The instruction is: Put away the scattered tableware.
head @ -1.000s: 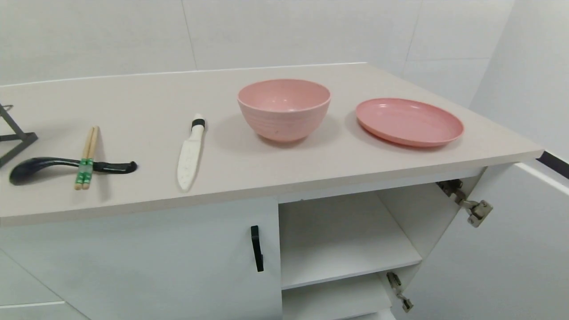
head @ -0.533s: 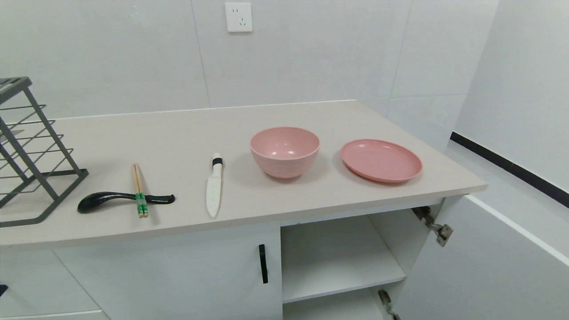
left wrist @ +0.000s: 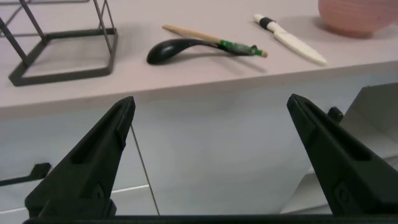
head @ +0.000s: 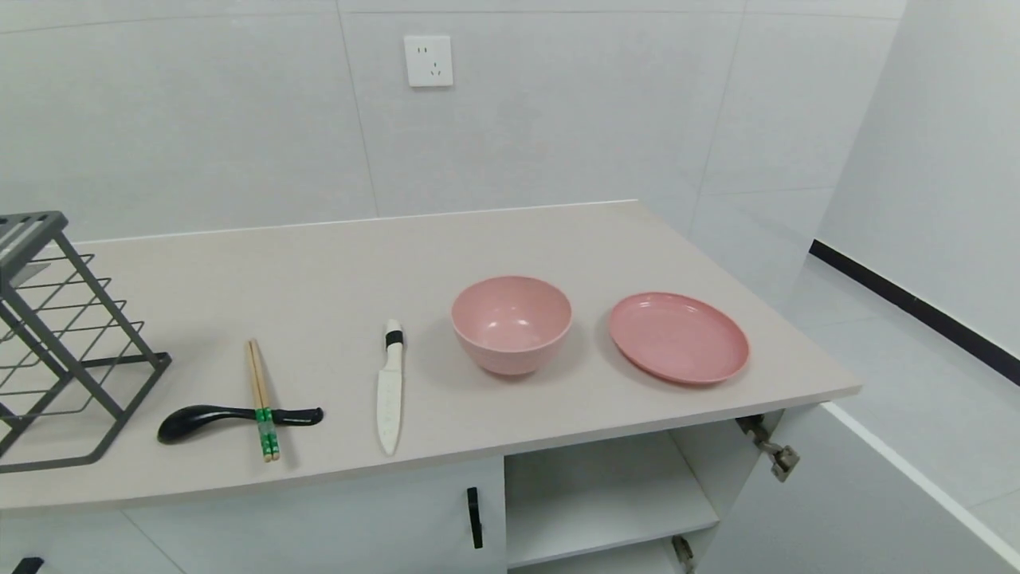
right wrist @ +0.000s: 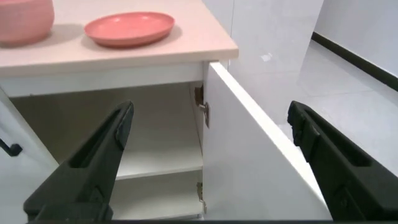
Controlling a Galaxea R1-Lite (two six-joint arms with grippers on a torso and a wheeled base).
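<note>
On the beige counter (head: 319,271) lie a pink bowl (head: 511,323), a pink plate (head: 679,337) to its right, a white knife with a black band (head: 390,388), a black spoon (head: 227,418) and a pair of chopsticks (head: 262,399) across its handle. My left gripper (left wrist: 211,124) is open, below the counter's front edge, facing the spoon (left wrist: 180,49), chopsticks (left wrist: 214,40) and knife (left wrist: 289,38). My right gripper (right wrist: 211,130) is open in front of the open cabinet, below the plate (right wrist: 129,28) and bowl (right wrist: 25,18).
A grey wire rack (head: 48,343) stands at the counter's left end. Below the counter, the right cabinet door (right wrist: 261,162) hangs open, showing white shelves (head: 598,494); the left door with a black handle (head: 474,516) is closed. A socket (head: 429,60) is on the tiled wall.
The head camera has pulled back and tilted up: the counter things look smaller and lower, and the rack and wall socket have come into view. The tableware itself has not moved.
</note>
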